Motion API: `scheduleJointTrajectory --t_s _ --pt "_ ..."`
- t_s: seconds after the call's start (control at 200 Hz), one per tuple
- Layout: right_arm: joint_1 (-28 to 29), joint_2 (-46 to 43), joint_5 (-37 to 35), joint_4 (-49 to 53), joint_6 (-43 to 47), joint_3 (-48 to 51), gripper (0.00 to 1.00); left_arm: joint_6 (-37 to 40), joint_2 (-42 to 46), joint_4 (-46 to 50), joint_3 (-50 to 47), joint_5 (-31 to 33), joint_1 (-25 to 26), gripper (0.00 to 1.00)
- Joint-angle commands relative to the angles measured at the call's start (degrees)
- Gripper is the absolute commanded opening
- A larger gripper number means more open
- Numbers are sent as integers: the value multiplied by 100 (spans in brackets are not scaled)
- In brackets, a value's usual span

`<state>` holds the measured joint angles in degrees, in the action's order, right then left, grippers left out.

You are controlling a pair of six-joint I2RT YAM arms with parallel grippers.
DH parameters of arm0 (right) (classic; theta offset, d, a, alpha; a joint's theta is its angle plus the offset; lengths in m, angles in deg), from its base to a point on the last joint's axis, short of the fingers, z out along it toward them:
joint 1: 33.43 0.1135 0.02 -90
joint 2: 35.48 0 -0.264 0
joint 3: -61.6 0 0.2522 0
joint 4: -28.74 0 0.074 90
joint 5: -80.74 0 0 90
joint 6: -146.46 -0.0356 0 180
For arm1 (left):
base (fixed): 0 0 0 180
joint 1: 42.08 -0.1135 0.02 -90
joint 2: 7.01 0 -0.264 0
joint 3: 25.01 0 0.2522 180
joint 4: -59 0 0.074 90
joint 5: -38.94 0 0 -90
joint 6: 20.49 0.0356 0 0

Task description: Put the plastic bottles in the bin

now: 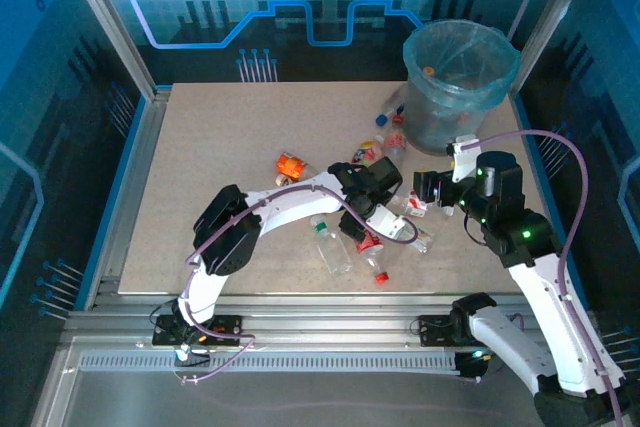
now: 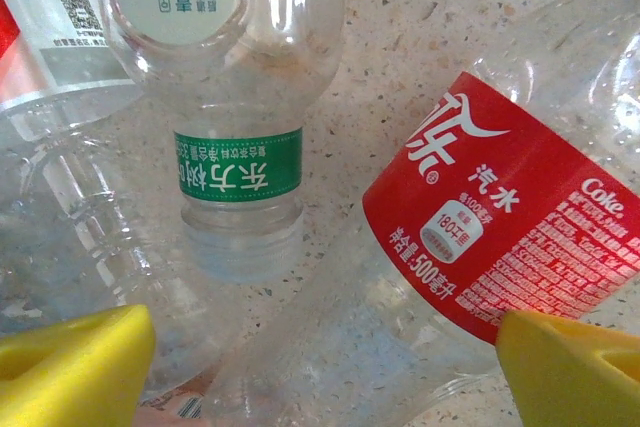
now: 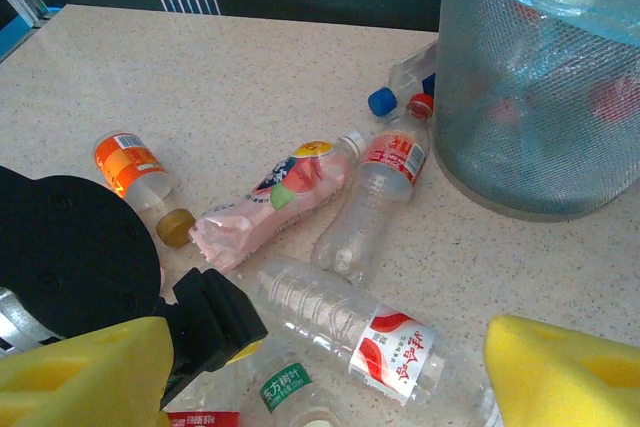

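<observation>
Several plastic bottles lie scattered on the table in front of the bin. My left gripper is open, and its yellow fingertips straddle a clear bottle with a red Coke label. The left pad stands apart from that bottle. A green-labelled bottle lies just beyond. My right gripper is open above a bottle with a red-and-white label, gripping nothing. In the top view the left gripper and right gripper are close together over the same cluster.
Nearer the bin lie a crumpled pink bottle, a red-capped bottle and a blue-capped one. An orange-labelled bottle lies further left. The left gripper's black body crowds the right gripper's left side.
</observation>
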<state>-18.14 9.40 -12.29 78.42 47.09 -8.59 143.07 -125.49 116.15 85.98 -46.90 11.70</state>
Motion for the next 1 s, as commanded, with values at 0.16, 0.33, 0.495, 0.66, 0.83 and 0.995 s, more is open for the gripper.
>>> scheduleJointTrajectory --t_s 0.16,0.33,0.495,0.66,0.83,0.995 --pt "-78 29 113 -40 -92 19 83 -90 -235 353 -235 -247 10 91" --pt "-78 34 145 -27 -88 6 82 -23 -221 536 -196 -236 0 92" --pt "-77 38 137 4 -92 -18 83 -25 -220 625 -196 -273 -1 92" --pt "-79 15 127 12 -93 -9 83 -61 -237 600 -292 -268 1 91" --pt "-77 29 131 11 -102 -9 83 -142 -336 517 -287 -266 5 90" --pt "-70 28 102 20 -95 -5 83 -192 -403 398 -201 -298 -8 85"
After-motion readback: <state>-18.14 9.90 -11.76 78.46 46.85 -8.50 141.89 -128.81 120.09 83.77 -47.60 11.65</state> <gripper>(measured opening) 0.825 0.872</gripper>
